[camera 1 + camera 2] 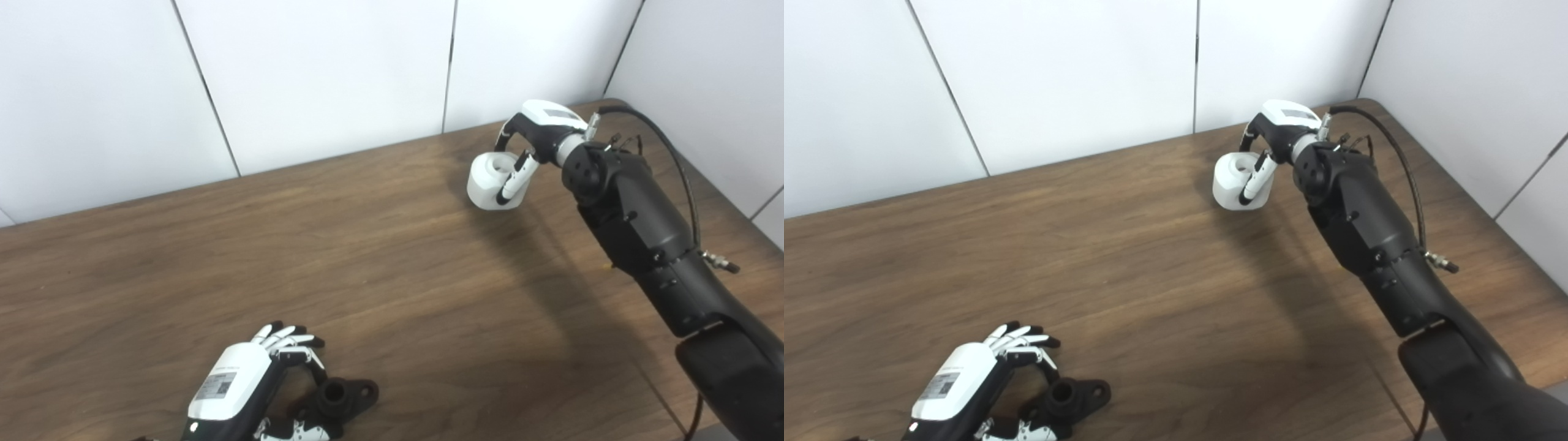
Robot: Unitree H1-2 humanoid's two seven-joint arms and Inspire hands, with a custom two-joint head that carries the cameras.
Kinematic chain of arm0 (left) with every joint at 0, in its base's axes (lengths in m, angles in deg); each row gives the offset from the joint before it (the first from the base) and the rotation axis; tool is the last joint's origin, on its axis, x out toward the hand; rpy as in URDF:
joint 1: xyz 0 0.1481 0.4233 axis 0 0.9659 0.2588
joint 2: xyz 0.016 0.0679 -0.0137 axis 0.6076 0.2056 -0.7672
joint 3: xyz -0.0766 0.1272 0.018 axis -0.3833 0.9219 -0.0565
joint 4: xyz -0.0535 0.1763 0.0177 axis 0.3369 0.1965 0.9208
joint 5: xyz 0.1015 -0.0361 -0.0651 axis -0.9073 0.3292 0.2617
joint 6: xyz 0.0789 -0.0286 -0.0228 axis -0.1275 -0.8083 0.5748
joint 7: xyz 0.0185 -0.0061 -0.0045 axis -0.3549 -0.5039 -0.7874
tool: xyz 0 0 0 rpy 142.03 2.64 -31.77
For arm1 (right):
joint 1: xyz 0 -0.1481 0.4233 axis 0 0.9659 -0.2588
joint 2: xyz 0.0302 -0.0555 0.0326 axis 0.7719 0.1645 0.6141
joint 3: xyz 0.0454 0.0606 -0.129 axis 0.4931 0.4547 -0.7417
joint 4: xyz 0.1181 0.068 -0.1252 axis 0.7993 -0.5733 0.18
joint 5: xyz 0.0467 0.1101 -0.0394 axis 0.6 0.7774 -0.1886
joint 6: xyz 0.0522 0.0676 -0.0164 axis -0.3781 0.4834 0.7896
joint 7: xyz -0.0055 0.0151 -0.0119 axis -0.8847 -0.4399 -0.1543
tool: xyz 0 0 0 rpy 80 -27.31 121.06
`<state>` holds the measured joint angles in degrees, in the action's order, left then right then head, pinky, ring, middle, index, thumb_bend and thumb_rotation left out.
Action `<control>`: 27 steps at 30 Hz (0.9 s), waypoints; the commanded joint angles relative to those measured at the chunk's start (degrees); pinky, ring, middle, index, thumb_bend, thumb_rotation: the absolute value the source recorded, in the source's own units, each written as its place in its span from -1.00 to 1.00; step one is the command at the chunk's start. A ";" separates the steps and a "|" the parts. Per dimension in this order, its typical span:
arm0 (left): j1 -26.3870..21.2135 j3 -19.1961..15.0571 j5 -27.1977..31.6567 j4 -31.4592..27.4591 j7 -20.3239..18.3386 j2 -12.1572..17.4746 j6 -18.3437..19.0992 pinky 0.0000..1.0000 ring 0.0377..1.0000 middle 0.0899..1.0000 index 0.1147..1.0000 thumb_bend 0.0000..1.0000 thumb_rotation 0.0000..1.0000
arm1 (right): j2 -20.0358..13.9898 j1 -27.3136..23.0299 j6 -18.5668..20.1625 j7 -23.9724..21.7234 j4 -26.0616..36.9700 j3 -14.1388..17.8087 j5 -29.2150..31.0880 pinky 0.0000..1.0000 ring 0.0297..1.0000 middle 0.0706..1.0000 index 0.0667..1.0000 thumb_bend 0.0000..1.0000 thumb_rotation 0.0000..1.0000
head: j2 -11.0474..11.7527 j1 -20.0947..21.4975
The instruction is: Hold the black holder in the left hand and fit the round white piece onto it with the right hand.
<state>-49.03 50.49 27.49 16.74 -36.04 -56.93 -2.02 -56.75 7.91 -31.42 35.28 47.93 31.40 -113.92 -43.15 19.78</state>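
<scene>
1. Your right hand's [539,131] fingers [513,177] are curled around the round white piece [490,182], which sits near the table's [367,257] far right corner.
2. Your left hand's [245,380] thumb and index finger grip the black holder [337,401] at the near edge.

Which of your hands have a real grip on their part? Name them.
Both hands. The right hand, far across the table: its fingers wrap the round white piece. The left hand grips the black holder between its thumb and index finger.
</scene>
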 commanded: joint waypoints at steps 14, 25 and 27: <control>1.35 0.20 -0.59 -1.25 -3.31 0.98 0.60 0.95 0.76 0.52 -0.16 0.03 -0.90 | -3.51 -0.71 -1.01 2.34 4.00 -0.22 1.74 0.63 0.78 0.57 -0.10 0.04 -0.72 | -0.54 -0.96; 1.02 0.63 -1.80 -0.13 -3.14 0.39 0.36 0.95 0.75 0.52 -0.15 0.03 -0.90 | -2.56 0.88 0.78 -10.60 21.75 -0.64 -1.19 0.64 0.72 0.56 -0.10 0.05 -0.72 | -0.42 -2.75; 0.91 0.70 -2.00 -0.06 -3.32 0.13 0.66 0.95 0.76 0.52 -0.15 0.03 -0.90 | -2.05 1.07 0.78 -13.32 24.76 -0.69 -2.50 0.68 0.77 0.58 -0.10 0.05 -0.72 | -0.50 -3.29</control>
<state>-48.92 50.53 26.16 15.82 -37.29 -57.17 -1.86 -57.94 10.37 -31.04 22.95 70.18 29.89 -114.74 -43.59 16.79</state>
